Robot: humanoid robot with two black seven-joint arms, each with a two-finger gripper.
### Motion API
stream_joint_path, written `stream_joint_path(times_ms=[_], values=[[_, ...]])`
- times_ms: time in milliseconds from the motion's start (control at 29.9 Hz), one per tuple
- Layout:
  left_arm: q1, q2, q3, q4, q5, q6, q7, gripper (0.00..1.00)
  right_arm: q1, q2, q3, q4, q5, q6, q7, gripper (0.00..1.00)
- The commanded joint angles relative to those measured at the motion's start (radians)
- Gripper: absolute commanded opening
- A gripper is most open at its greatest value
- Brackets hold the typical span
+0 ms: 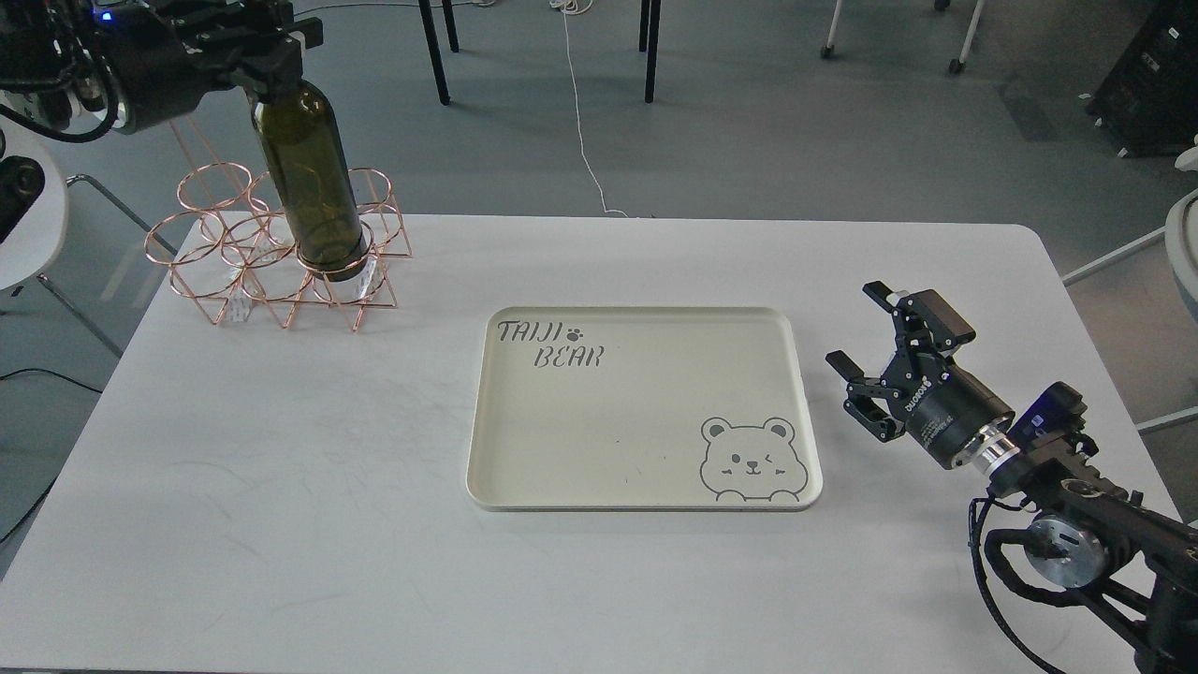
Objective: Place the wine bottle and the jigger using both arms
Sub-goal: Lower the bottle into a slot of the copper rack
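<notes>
Your left claw (267,61) grips the upright wine bottle (314,178) by its neck; the tray (646,487) lies right of it; the right claw (866,328) is wide and empty.

The wine bottle (312,183) is tall, dark green glass with no label; it stands almost straight up, leaning a little, at the far left of the table; its bottom sits in one ring of a pink-gold wire rack (281,253); its thin neck is hidden inside the left gripper (267,56), which grips it at the top; the jigger cannot be seen anywhere in the head view.
</notes>
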Motion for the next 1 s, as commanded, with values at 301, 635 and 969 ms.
stream_joint_path(times_ms=[301, 635, 969], values=[[0.050, -0.041, -0.003, 0.044, 0.000, 0.041, 0.000, 0.13, -0.008, 0.000, -0.002, 0.000, 0.000, -0.001, 0.000, 0.99], [0.079, -0.074, -0.003, 0.095, -0.003, 0.060, 0.000, 0.16, -0.017, 0.000, 0.000, 0.002, 0.000, -0.001, 0.000, 0.99], [0.090, -0.082, -0.003, 0.097, -0.006, 0.063, 0.000, 0.23, -0.017, 0.000, 0.000, 0.002, 0.000, -0.001, 0.000, 0.99]])
